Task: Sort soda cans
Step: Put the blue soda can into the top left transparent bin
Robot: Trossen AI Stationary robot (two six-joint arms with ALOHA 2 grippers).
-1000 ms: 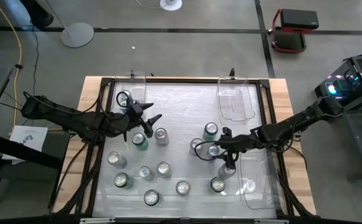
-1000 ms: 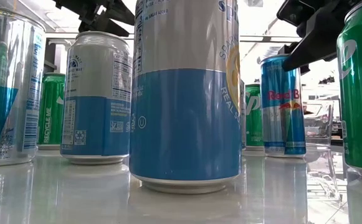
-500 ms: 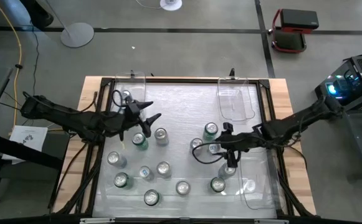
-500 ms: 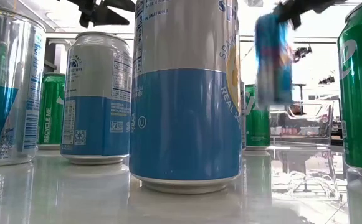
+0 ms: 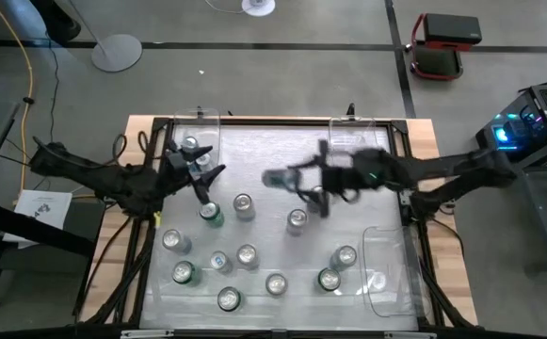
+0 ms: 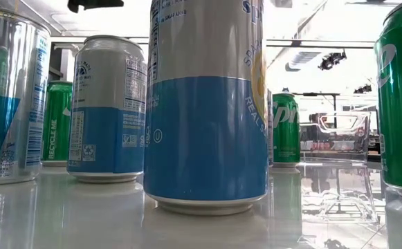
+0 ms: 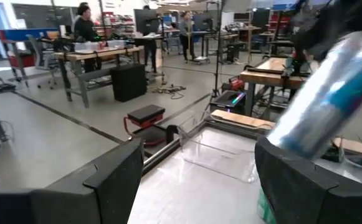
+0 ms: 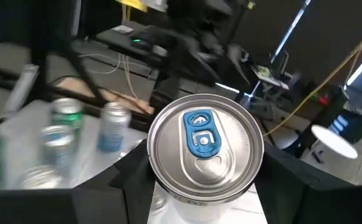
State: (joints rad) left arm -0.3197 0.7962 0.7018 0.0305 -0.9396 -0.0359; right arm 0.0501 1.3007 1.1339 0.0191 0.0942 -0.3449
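Carrying a can across the surface.
The right gripper (image 5: 278, 179) held one soda can (image 8: 204, 146) sideways above the middle of the frame, jaws squeezed on its round sides. It looked light, smooth and slippery. The left gripper (image 5: 198, 168), upper left, had wide, empty jaws.

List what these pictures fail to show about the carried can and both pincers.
- Carried can: side colour hidden in the right wrist view, motion-blurred in the high view.
- Right pincer: blurred in the high view.
- Left pincer: mostly out of the low view.
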